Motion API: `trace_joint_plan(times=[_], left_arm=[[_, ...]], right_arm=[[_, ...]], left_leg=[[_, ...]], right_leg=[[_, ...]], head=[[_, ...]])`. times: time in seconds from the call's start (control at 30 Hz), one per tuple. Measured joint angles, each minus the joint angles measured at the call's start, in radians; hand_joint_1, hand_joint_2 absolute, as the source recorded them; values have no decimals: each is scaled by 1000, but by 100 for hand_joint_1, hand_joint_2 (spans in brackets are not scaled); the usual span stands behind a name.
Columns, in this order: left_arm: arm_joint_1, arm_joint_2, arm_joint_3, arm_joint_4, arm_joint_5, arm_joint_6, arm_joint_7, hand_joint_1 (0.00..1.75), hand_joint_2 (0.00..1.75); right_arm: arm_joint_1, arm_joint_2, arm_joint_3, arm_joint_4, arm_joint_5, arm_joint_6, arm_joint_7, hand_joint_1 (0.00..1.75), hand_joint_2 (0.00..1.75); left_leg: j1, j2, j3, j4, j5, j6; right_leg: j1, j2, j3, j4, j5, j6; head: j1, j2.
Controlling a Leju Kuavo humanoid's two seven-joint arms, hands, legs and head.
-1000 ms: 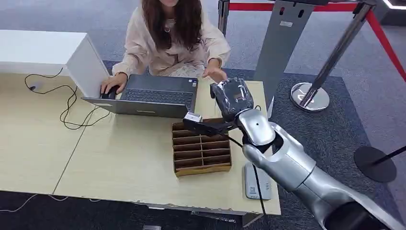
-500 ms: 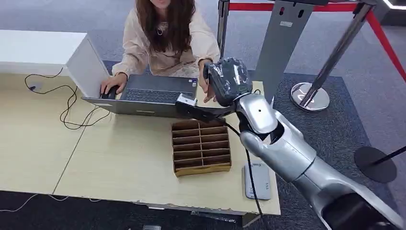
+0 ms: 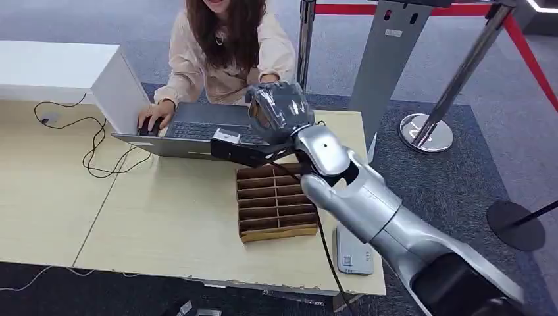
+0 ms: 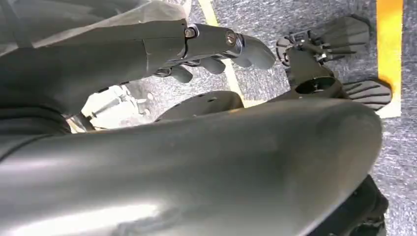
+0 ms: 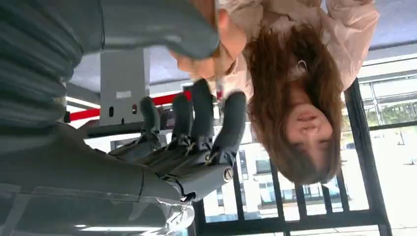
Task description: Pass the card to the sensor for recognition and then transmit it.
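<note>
The card (image 5: pixel 217 54) is being pinched by the right robot hand (image 3: pixel 276 112) above the laptop (image 3: pixel 197 128), handover to the person's hand (image 5: pixel 206 61) is judged underway, and a release is called for next.

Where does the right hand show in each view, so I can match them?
Head view: right hand upper middle, raised above the laptop, before the person.
Right wrist view: right hand entering from the left edge, fingers toward the person.
Left wrist view: left hand instead, above grey floor.
Shared landmark: the person.
</note>
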State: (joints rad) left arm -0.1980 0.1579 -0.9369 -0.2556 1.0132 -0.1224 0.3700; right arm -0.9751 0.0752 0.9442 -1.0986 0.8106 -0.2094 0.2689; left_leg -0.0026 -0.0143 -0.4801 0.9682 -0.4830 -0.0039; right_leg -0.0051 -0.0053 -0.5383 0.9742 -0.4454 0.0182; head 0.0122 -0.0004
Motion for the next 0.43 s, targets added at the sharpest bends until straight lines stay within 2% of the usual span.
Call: trace_joint_plan(times=[0.23, 0.33, 0.43], left_arm=[[-2, -14, 0, -2, -34, 31, 0, 0, 0], [-1, -18, 0, -3, -37, 43, 0, 0, 0], [4, -21, 1, -3, -43, 48, -10, 0, 0]], right_arm=[[29, 14, 0, 45, -94, -82, -46, 0, 0], [54, 12, -15, 52, -174, -90, -66, 0, 0], [99, 3, -40, 61, -265, -168, -98, 0, 0]], left_leg=[[0, 0, 0, 0, 0, 0], [0, 0, 0, 0, 0, 0], [0, 0, 1, 0, 0, 0]], right_leg=[[0, 0, 0, 0, 0, 0], [0, 0, 0, 0, 0, 0], [0, 0, 0, 0, 0, 0]], head=[[0, 0], [0, 0], [0, 0]])
